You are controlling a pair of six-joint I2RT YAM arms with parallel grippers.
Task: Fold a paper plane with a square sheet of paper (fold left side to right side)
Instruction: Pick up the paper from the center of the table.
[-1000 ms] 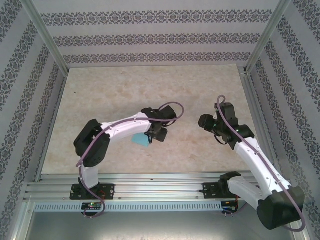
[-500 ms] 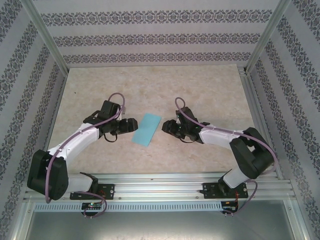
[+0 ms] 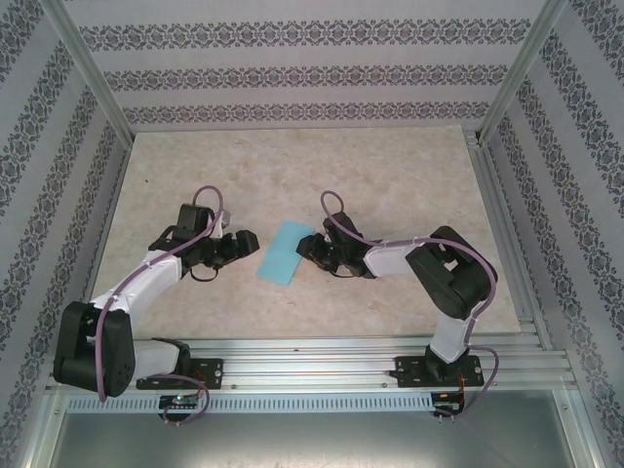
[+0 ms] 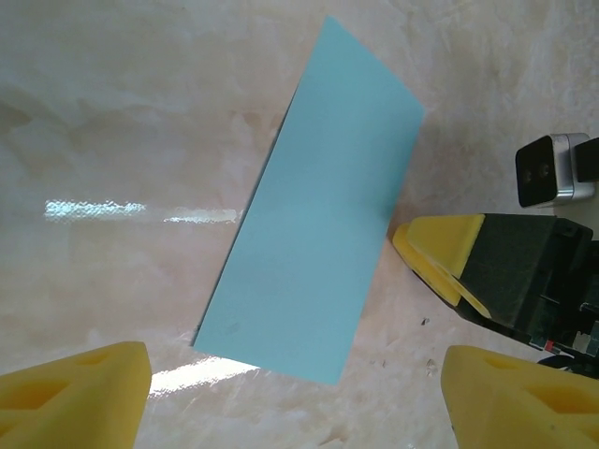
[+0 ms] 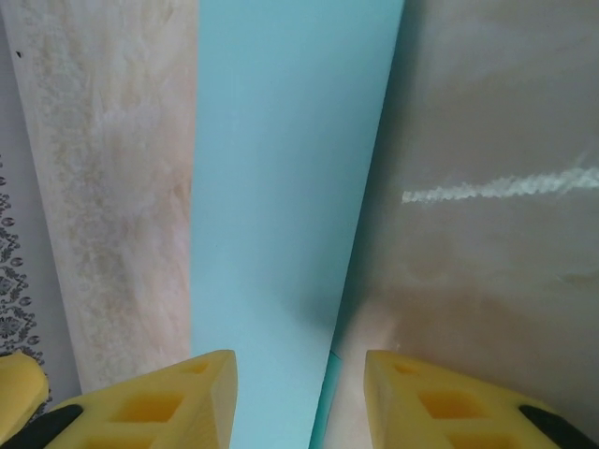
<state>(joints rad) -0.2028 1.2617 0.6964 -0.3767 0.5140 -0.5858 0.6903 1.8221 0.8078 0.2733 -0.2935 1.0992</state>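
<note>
currently sheet of paper (image 3: 285, 253), a narrow rectangle, flat on tabletop (image 3: 292, 166) between pincers; left pincer (image 3: 248, 240) released; right pincer (image 3: 305, 249) half-spread at its edge, grasping nothing; probably light, limp, slippery; best pinch a corner.

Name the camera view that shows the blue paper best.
Left wrist: the blue paper lies whole and large, all four corners visible. Top external shows it whole but small; right wrist crops both ends.

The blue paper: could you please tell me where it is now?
In the top view, the blue paper lies flat on the table, between the left gripper and the right gripper, nearer the right.
</note>
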